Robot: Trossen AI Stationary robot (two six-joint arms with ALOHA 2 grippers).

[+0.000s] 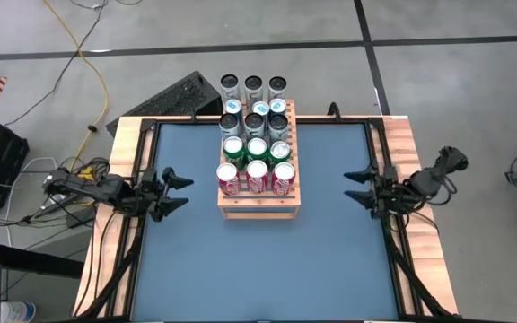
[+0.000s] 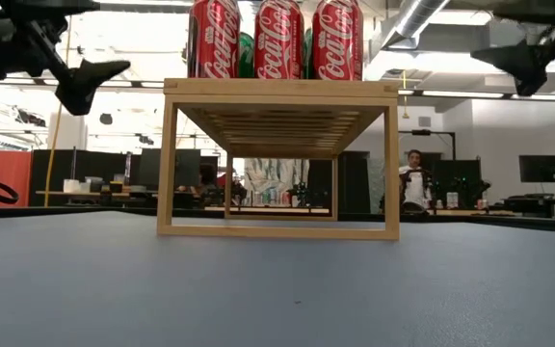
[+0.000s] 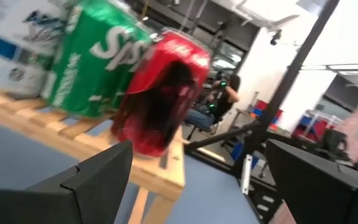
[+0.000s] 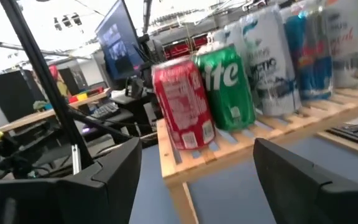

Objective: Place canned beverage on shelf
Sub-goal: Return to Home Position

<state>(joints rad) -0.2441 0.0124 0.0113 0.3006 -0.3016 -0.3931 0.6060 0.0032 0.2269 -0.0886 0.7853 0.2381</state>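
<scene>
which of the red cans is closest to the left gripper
The leftmost red can, nearest the left gripper; the other two red cans stand farther along the row.

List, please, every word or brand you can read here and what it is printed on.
"Coca-Cola": red cans, three along the shelf front, low view.
"Sp": left green can, left wrist view.
"ite": right green can, right wrist view.
White-and-blue cans: lettering too blurred to read.
Small print on the red cans: unreadable.

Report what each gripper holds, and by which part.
Nothing is held. The left gripper and right gripper are open and empty, either side of the shelf.
</scene>
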